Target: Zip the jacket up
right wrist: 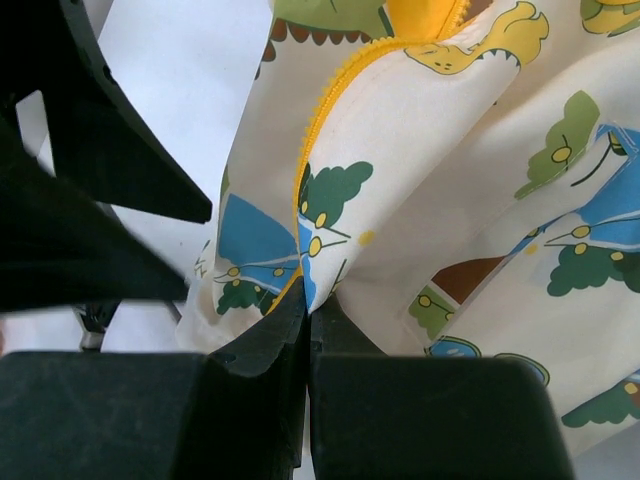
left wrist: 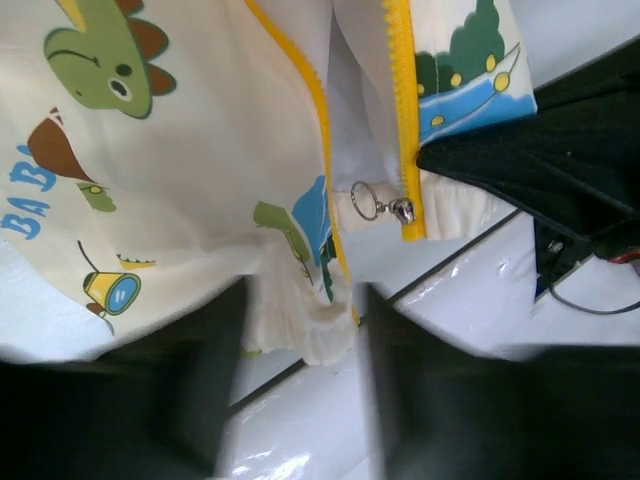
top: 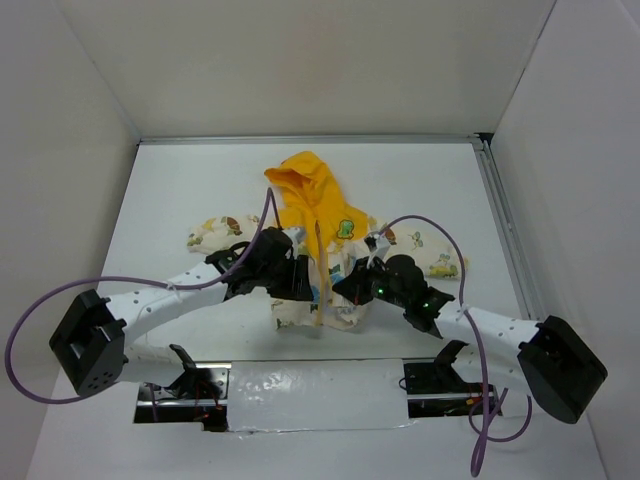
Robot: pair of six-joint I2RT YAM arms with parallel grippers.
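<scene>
Top view, centre: jacket (top: 318, 215) on table (top: 200, 180) with hem raised, hood toward upper frame, front open. Left gripper (left wrist: 300, 310): fingers apart, bunched hem corner between them. Right gripper (right wrist: 307, 320): fingers together, pinching the hem at the yellow zipper tape. Slider (left wrist: 400, 210) at tape bottom.

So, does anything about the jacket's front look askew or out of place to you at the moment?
Yes: the jacket lies unzipped, its two zipper halves apart. The slider sits at the bottom of one half, while the other half's hem is bunched up and not lined up with it.
</scene>
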